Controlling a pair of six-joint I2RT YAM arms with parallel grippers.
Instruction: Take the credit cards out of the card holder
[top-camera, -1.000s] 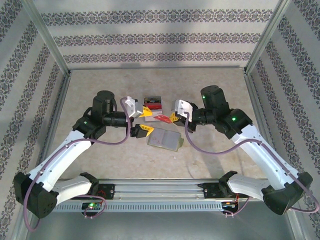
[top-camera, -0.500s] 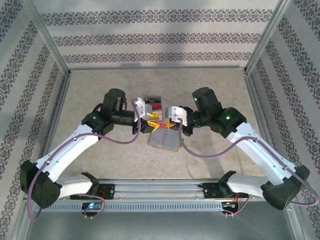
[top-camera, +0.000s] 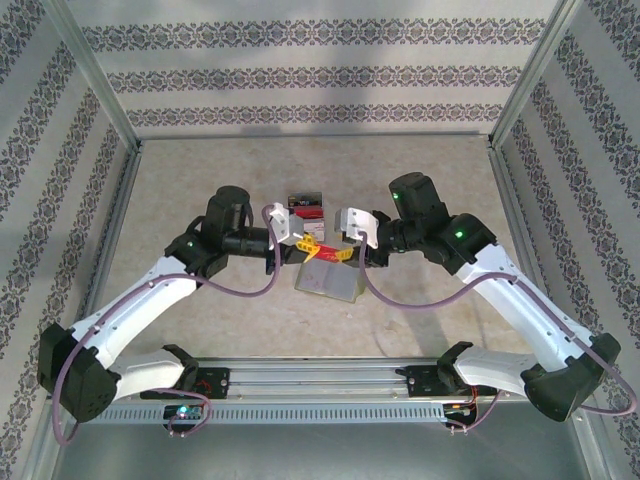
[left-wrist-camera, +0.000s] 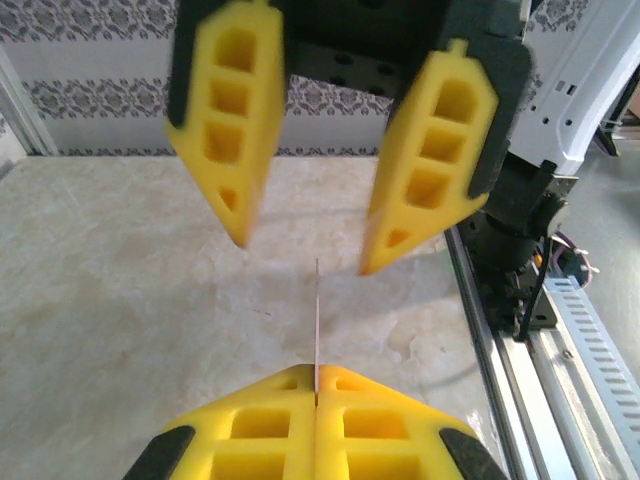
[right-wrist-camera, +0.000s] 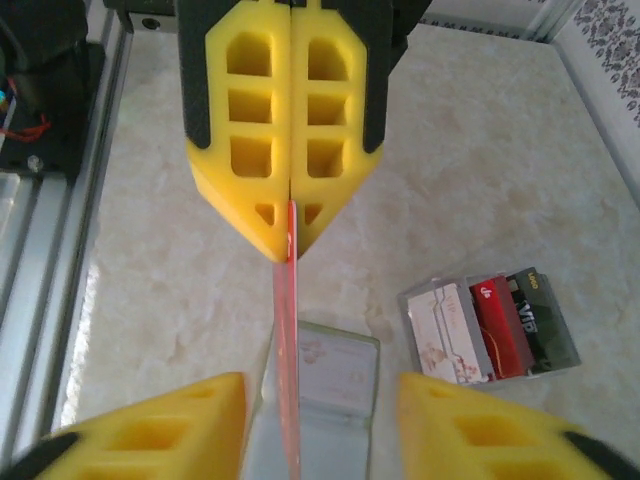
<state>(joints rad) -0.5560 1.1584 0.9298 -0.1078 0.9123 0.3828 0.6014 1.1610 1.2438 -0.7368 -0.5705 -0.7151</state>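
The table (top-camera: 200, 190) carries the whole job, and the 2 arms meet over its middle. Under them, on the near side, the card holder (top-camera: 330, 282) lies flat and open with its pale inner sleeve up. A faint print shows on that sleeve, and I cannot tell whether a card is left inside.

Beyond the holder, toward the far side, 3 cards (right-wrist-camera: 490, 325) lie in a clear plastic tray on the table, already out: a pinkish one, a red one and a dark one.

A 4th, the red card (right-wrist-camera: 287, 330), is in the air above the holder, edge-on. The left claw (right-wrist-camera: 291, 245) is clenched on one end of it. The right claw (left-wrist-camera: 305, 250) is released, its fingers standing apart on either side of the card without touching it.

I judge the task well along: this card needs setting down with the others, and the holder needs checking for any left.
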